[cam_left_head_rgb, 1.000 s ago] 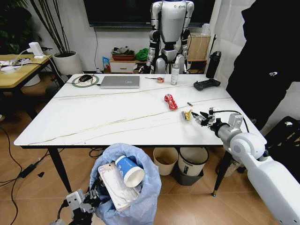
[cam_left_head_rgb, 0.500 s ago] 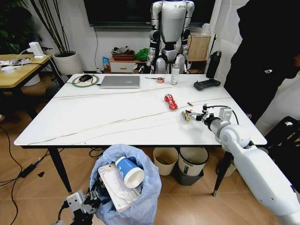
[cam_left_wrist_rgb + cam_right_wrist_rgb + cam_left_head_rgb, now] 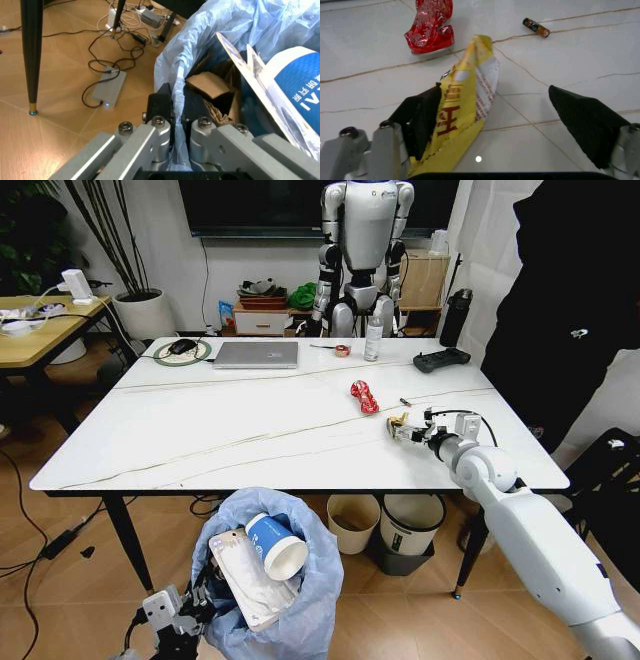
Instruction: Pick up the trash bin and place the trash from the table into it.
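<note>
Marble bench [image 3: 200,430]: right gripper [image 3: 505,116] gapes wide around the yellow wrapper [image 3: 462,108], whose long axis runs between the jaws, against one finger; left gripper [image 3: 175,131] pinches the trash bin [image 3: 300,600] liner.

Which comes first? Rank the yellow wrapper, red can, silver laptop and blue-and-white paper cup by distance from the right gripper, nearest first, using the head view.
1. Yellow wrapper: at the right gripper, between its open fingers on the table.
2. Red can: on the table just beyond, toward the robot's left.
3. Blue-and-white paper cup: in the trash bin, below the table's near edge.
4. Silver laptop: at the far edge of the table.
</note>
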`<state>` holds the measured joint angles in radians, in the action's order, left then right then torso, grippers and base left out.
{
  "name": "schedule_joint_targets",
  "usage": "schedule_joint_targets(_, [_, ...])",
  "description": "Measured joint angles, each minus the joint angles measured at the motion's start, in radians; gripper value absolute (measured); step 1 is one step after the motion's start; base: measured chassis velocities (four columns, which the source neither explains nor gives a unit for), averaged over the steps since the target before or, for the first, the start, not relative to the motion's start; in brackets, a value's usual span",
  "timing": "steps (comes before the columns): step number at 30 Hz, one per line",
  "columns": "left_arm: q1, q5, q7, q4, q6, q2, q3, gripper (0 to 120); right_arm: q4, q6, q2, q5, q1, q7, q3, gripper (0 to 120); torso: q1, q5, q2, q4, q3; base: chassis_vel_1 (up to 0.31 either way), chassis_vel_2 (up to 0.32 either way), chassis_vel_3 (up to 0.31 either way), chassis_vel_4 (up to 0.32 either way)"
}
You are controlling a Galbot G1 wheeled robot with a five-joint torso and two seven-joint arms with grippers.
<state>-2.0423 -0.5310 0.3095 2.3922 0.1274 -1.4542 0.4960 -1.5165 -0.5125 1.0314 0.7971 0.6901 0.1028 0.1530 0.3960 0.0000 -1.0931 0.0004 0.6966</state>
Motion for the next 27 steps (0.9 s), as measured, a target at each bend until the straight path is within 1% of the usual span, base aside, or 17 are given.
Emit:
schedule_joint_targets(2, [0.001,-0.001,0.0,-0.001,0.0,0.001,0.002,0,0.0,0.001,0.001,-0.005,0.002,-0.002,-0.006,69,0.0,0.0,0.0,0.0001,0.0,0.0,0.0,0.0,0.0])
schedule_joint_targets(4, [0.003,-0.004,0.0,-0.001,0.0,0.002,0.002,0,0.0,0.003,0.002,-0.01,0.005,-0.003,-0.008,59,0.0,0.0,0.0,-0.0001,0.0,0.0,0.0,0.0,0.0])
schedule_joint_targets(5, [0.003,-0.004,0.0,-0.001,0.0,0.002,0.002,0,0.0,0.003,0.002,-0.01,0.005,-0.003,-0.008,59,0.0,0.0,0.0,-0.0001,0.0,0.0,0.0,0.0,0.0])
schedule_joint_targets(7, [0.005,-0.005,0.0,-0.003,0.0,0.003,0.003,0,0.0,0.004,0.005,-0.014,0.008,-0.003,-0.008,52,0.0,-0.0001,0.0,-0.0002,0.0,0.0,0.0,0.0,0.0])
schedule_joint_targets(8, [0.006,-0.006,0.001,-0.004,0.0,0.004,0.004,0,0.0,0.004,0.005,-0.016,0.008,-0.003,-0.008,46,0.0,-0.0001,0.0,-0.0001,0.0,0.0,0.0,0.0,0.0])
schedule_joint_targets(10, [0.008,-0.007,0.001,-0.005,0.0,0.005,0.004,0,0.0,0.005,0.004,-0.017,0.009,-0.004,-0.009,39,0.0,0.0,0.0,0.0,0.0,0.0,0.0,0.0,0.0])
schedule_joint_targets(12, [0.01,-0.008,0.001,-0.007,0.0,0.006,0.004,0,-0.005,0.005,0.001,-0.017,0.011,-0.005,-0.009,30,0.0,0.0,0.0,0.0,0.0,0.0,0.0,0.0,0.0])
schedule_joint_targets(13, [0.01,-0.008,0.001,-0.007,0.0,0.006,0.004,0,-0.005,0.005,0.001,-0.017,0.011,-0.005,-0.009,30,0.0,0.0,0.0,0.0,0.0,0.0,0.0,0.0,0.0])
schedule_joint_targets(17, [0.015,-0.012,0.002,-0.009,0.0,0.008,0.004,0,-0.024,0.01,-0.003,-0.016,0.024,-0.006,-0.009,14,0.0,0.0002,0.0,0.0,0.0,0.0,0.0,0.0,0.0])
schedule_joint_targets(18, [0.015,-0.012,0.002,-0.009,0.0,0.008,0.004,0,-0.024,0.01,-0.003,-0.016,0.024,-0.006,-0.009,14,0.0,0.0002,0.0,0.0,0.0,0.0,0.0,0.0,0.0])
schedule_joint_targets(21, [0.019,-0.015,0.002,-0.012,0.001,0.011,0.004,0,-0.038,0.017,-0.009,-0.01,0.036,-0.012,-0.005,2,0.0,0.0001,0.0,0.0,0.0,0.0,0.0,0.0,0.0])
schedule_joint_targets(22, [0.021,-0.016,0.003,-0.013,0.001,0.012,0.003,0,-0.048,0.022,-0.013,-0.002,0.043,-0.017,-0.003,0,0.0,0.0,0.0,0.0,0.0,0.0,0.0,0.0,0.0])
schedule_joint_targets(27, [0.022,-0.018,0.003,-0.015,0.001,0.014,0.003,0,-0.063,0.029,-0.019,0.009,0.053,-0.023,0.002,0,0.0,0.0001,0.0,0.0001,0.0,0.0,0.0,0.0,0.0])
